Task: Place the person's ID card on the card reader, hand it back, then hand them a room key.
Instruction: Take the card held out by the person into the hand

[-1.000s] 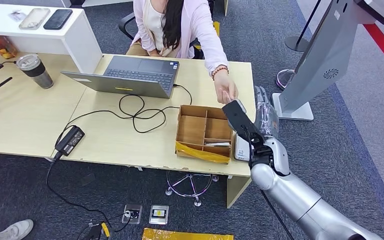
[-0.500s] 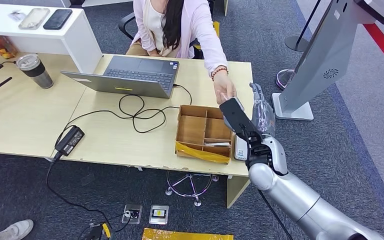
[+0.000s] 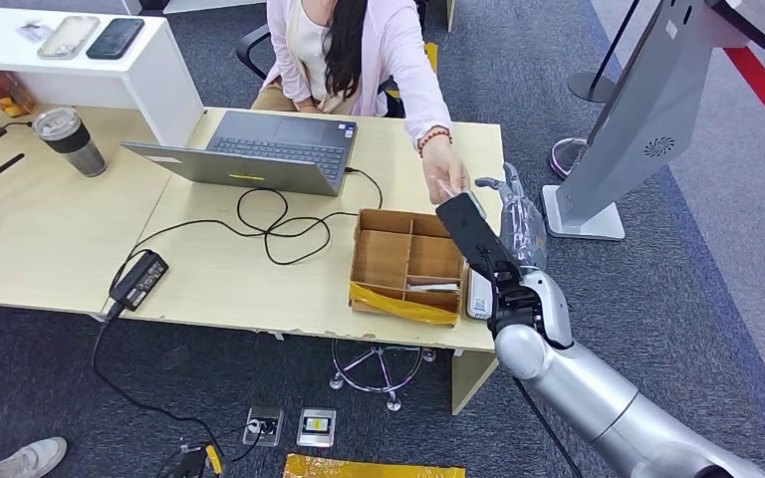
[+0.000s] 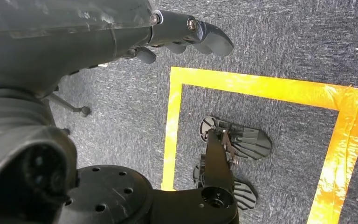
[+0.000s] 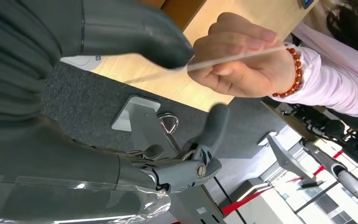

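R hand (image 5: 135,42) thumb touches thin card (image 5: 233,58), edge-on; firm pinch can't tell. Person's hand (image 3: 445,181) pinches its far end above worktop (image 3: 259,279) corner. L hand (image 4: 186,35) hangs, fingers loosely apart. No readable writing.

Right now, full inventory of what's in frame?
Laptop: 1, grey, open on the desk in front of the person.
Power adapter: 1, black, near the desk's front edge, its cable looping toward the laptop.
Wooden tray: 1, brown, compartmented, yellow tape on its front wall.
Card reader: 1, white, just right of the tray.
Tumbler: 1, dark with clear lid, left desk.
Phones: 2, one pale, one black, on the white shelf.
Kiosk stand: 1, grey, on the floor at right.
Card: 1, thin and pale, seen edge-on, pinched by the person's hand.
Right hand: raised, fingers spread, thumb at the card.
Left hand: hanging over taped carpet.
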Available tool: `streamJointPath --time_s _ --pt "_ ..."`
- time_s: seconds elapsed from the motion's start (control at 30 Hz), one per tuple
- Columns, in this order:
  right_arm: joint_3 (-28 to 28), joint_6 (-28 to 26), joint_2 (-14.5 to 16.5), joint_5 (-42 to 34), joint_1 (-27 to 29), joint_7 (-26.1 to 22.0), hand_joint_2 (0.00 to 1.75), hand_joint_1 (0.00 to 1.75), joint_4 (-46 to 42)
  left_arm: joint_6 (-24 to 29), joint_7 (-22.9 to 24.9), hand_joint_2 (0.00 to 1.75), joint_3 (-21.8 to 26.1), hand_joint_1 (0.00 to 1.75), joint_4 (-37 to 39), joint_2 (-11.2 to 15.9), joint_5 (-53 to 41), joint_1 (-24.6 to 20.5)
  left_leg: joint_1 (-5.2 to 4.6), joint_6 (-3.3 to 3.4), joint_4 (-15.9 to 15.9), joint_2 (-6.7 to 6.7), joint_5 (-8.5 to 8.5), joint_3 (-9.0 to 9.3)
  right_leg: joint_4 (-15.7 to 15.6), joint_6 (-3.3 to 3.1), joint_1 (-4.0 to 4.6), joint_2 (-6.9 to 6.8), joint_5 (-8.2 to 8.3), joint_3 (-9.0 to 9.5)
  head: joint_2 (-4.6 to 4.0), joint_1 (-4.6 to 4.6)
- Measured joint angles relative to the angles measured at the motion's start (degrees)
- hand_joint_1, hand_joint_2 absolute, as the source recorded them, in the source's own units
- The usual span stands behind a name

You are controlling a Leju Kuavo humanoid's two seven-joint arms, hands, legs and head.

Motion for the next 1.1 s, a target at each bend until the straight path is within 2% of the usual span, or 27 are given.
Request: streamJointPath --time_s 1.1 --pt "0.5 0.1 -0.4 -3.1 0.0 -0.9 1.75 1.75 -0.3 0.2 -0.1 0.00 -1.3 0.00 0.0 0.1 1.4 0.0 0.00 0.00 0.0 0.00 0.00 0.00 0.0 0.00 0.00 0.00 0.00 -0.02 0.00 0.01"
